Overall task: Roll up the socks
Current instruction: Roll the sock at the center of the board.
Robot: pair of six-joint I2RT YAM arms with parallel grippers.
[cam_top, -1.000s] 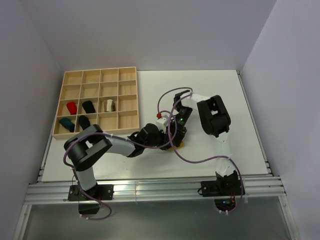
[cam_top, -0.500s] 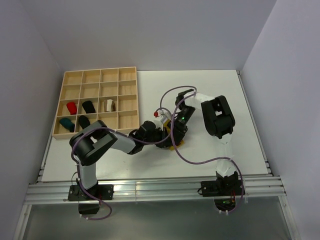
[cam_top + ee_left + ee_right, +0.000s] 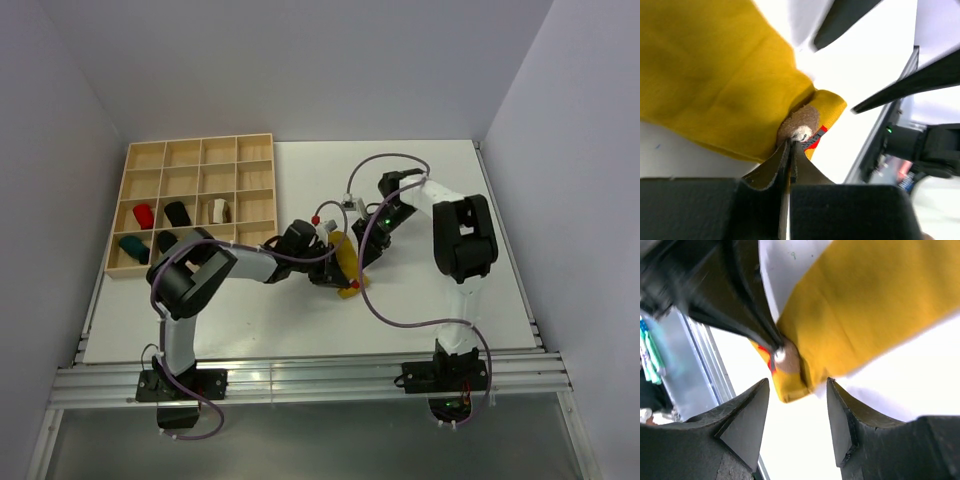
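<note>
Jaws of the left gripper (image 3: 790, 145) are pinched shut on one end of the mustard sock (image 3: 345, 262), which lies on the desk (image 3: 440, 170) between the arms, while the right gripper (image 3: 797, 384) hangs just above that end, jaws apart and empty, well away from the other socks (image 3: 143, 215) in the wooden tray (image 3: 255, 148).

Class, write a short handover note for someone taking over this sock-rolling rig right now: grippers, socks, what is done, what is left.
Left gripper: shut on one end of the yellow sock, mid-table.
Right gripper: open, jaws either side of that end, not gripping.
Done: five bundled socks in the wooden tray: red, black, white, teal, second black.
Left: the yellow sock looks unrolled. Roll it, then probably put it in the tray.
</note>
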